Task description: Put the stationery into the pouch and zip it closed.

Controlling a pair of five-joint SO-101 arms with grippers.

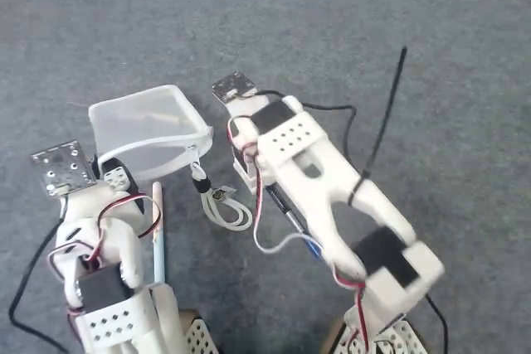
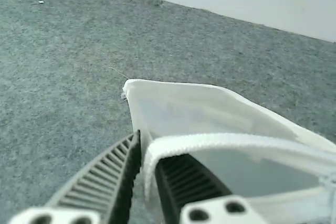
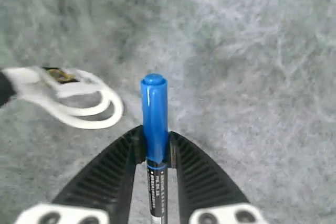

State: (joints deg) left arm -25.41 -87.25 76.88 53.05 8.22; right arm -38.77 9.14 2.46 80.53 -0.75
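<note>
Grey carpet (image 1: 465, 80) covers the table. The right gripper (image 3: 155, 142) is closed tight on a blue marker (image 3: 154, 103), cap pointing out past its jaws; the left gripper (image 2: 143, 145) pinches the white pouch (image 2: 199, 114) by its rim, mouth open, just beyond a white cord loop (image 3: 89, 114) from the right gripper. Best to lift over the loop, aim cap-first into the mouth, and release once inside.

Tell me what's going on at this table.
Two arms are packing stationery into a translucent white pouch. The left end effector is clamped on the pouch's rim, and the pouch stands open on the grey mat. The right end effector grips a blue-capped marker near the pouch's white cord loop, not yet inside the pouch. A pale blue pen or pencil lies on the mat by the left arm.
</note>
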